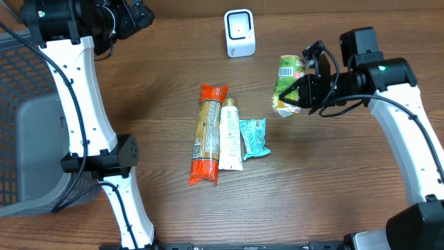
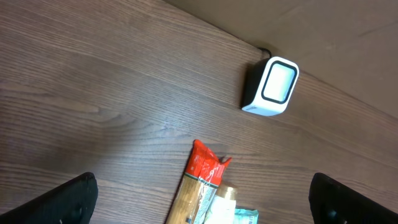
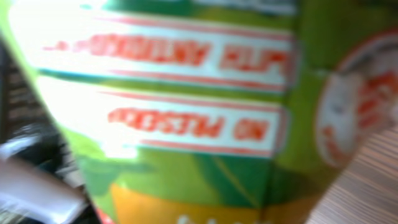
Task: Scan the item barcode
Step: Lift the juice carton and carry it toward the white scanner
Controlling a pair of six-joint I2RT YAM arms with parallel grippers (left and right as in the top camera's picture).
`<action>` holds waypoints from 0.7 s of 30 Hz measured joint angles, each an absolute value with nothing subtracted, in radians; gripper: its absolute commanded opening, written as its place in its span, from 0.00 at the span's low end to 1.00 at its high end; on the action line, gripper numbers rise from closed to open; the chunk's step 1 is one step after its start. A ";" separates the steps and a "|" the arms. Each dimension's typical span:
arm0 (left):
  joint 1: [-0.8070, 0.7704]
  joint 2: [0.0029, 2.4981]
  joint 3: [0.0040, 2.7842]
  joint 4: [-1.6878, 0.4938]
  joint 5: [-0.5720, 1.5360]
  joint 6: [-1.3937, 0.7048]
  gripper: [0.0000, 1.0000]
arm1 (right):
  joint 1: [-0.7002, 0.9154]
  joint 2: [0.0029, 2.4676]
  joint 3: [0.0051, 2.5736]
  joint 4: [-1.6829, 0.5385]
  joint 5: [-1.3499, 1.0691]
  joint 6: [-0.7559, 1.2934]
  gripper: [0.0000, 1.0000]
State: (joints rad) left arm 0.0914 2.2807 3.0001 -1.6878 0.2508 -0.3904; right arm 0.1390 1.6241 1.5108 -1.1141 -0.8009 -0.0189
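A green snack packet (image 1: 286, 83) with white and red labels hangs above the table, to the right of the white barcode scanner (image 1: 240, 32). My right gripper (image 1: 303, 90) is shut on the packet's right side. In the right wrist view the packet (image 3: 205, 124) fills the frame, blurred, and hides the fingers. My left gripper (image 1: 130, 17) is at the far left corner. In the left wrist view it (image 2: 202, 205) stands open and holds nothing, high above the table, with the scanner (image 2: 272, 87) ahead to the right.
In the middle of the table lie a long pasta pack (image 1: 207, 134) with red ends, a white tube (image 1: 230, 135) and a teal packet (image 1: 253, 137), side by side. A grey mesh basket (image 1: 28, 153) stands at the left edge.
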 measured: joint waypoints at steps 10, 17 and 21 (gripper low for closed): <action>0.091 2.281 3.000 -1.688 0.251 -0.390 1.00 | 0.139 1.617 1.511 -1.032 -1.116 -0.028 0.04; 0.091 2.281 3.000 -1.688 0.251 -0.390 1.00 | 0.139 1.617 1.511 -0.983 -1.097 0.022 0.04; 0.091 2.281 3.000 -1.688 0.251 -0.390 0.99 | 0.141 1.617 1.512 -1.013 -0.950 0.034 0.04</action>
